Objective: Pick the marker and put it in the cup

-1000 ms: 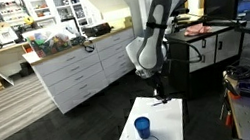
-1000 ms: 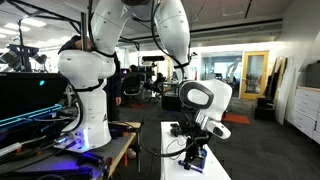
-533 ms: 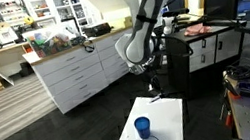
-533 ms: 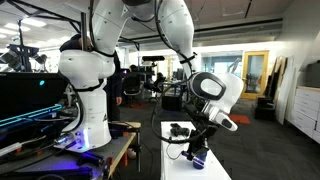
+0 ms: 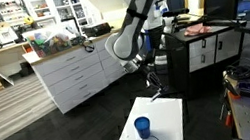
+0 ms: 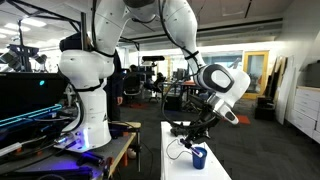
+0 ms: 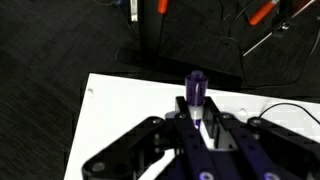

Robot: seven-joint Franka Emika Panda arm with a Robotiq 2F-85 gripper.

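A purple-capped marker (image 7: pixel 196 95) stands upright in the wrist view, pinched between the two fingers of the end effector (image 7: pixel 198 125), which press against its pale barrel from either side. The marker is held in the air above the white tabletop (image 7: pixel 120 110), not touching it.

In an exterior view, the end effector (image 5: pixel 152 79) hangs well above the tabletop (image 5: pixel 167 114), with the arm bent sharply and its forearm sloping up and back. In an exterior view, the end effector (image 6: pixel 195 128) points downward and sits above and off to the side of a blue cup (image 6: pixel 198 157).

The blue cup (image 5: pixel 143 128) stands upright on the tabletop near its front end. Its inside is too small and dark to make out.

The marker itself can be picked out in an exterior view. A thin dark cable (image 7: pixel 285 106) crosses the tabletop's right side, cut off by the frame edge.
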